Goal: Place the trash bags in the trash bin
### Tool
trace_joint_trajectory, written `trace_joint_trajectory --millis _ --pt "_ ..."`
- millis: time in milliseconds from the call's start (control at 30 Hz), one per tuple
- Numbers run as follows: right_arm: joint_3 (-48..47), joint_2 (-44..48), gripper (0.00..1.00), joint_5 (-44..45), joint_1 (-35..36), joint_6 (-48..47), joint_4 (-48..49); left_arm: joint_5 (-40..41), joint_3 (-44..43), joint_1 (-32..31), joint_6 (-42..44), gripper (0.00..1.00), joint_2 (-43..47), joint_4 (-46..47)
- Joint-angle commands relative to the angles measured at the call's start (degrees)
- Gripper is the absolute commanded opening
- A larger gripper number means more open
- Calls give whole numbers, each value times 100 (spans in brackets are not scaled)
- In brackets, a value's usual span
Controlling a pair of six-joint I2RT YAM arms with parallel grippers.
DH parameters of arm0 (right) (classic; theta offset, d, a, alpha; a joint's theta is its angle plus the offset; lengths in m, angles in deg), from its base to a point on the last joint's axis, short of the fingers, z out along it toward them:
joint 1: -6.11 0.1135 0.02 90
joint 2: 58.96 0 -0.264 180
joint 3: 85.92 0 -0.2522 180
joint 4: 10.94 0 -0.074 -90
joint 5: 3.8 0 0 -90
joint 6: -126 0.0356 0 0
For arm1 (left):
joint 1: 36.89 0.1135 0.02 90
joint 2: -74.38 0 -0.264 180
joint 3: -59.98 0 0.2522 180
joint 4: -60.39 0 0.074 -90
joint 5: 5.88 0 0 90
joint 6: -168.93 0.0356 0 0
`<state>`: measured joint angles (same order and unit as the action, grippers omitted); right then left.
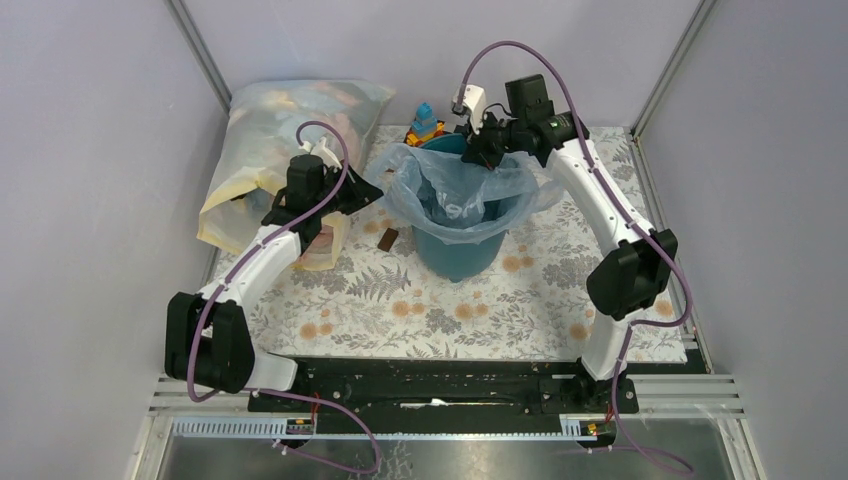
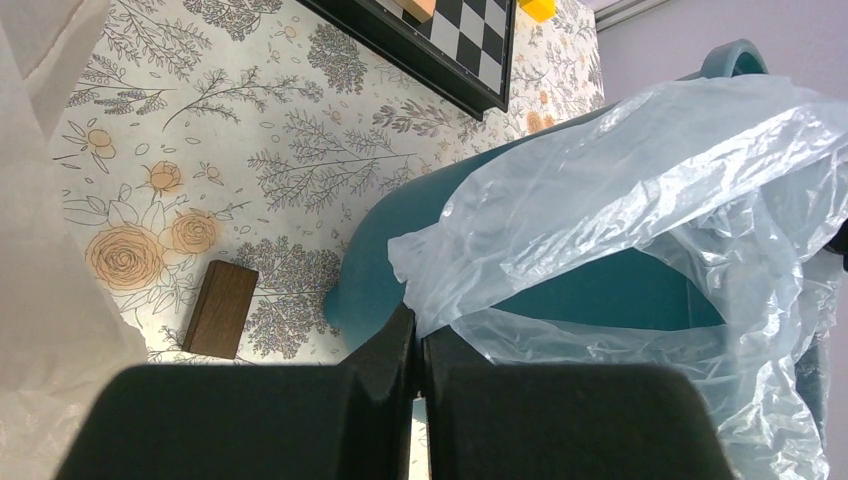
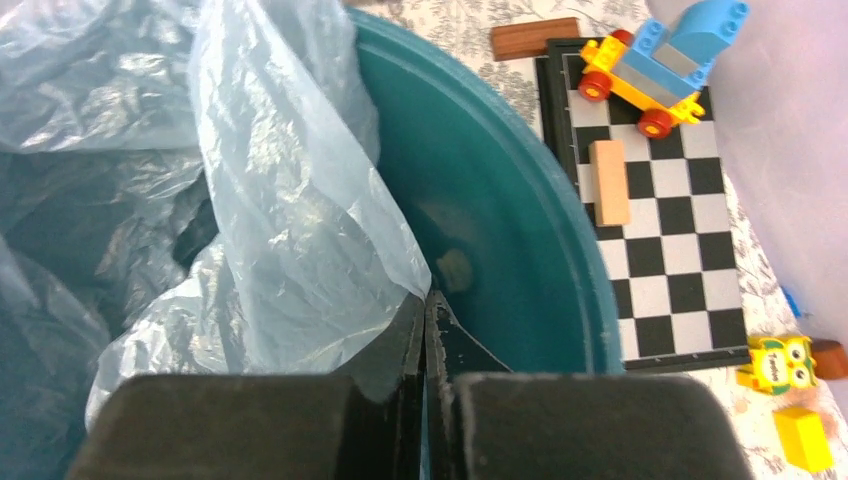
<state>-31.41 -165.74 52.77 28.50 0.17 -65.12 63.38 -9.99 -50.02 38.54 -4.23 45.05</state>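
Progress looked roughly halfway. Left wrist cam: left gripper point(image 2: 418, 345) was shut tight w/ a corner of the trash bag point(image 2: 620, 170) pinched betw. its tips, just outside the trash bin point(image 2: 385, 265). From there the film ran up over the bin's rim and sagged inside. A brown block point(image 2: 220, 308) lay on the floral mat point(image 2: 150, 150) beside the bin, not touching it. Right wrist cam: right gripper point(image 3: 428, 315) was closed too, tips right at the bin's inner wall, and appeared to have the bag's edge caught betw. them. Film hung into the bin on one side of it, but the teal wall toward the checkerboard point(image 3: 660, 250) was bare, so that stretch of rim wasn't covered. Top cam: bag's mouth was spread open over the bin w/ its body hanging inside, and loose flaps stuck out past the rim on both sides. The arms held it at the left and back of the bin. A stuffed cloudy bag point(image 1: 270, 130) lay off to the bin's left. Judgement: bag was mostly in. Left to do, prob.: draw the edge over the bare back rim, settle the flaps, let go.
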Motion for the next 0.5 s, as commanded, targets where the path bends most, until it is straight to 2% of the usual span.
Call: trace_joint_trajectory --millis 0,100,233,467 --pt "-236 171 0 636 29 476 618 -29 -158 34 67 3 -68 307" --pt "-156 262 0 1076 3 740 1131 -20 -163 29 56 3 -75 301" --pt "-389 94 0 1254 -99 986 1271 -19 -133 30 74 3 -84 262" --pt "-353 -38 0 219 -580 1938 1992 -3 -225 29 101 3 -106 194"
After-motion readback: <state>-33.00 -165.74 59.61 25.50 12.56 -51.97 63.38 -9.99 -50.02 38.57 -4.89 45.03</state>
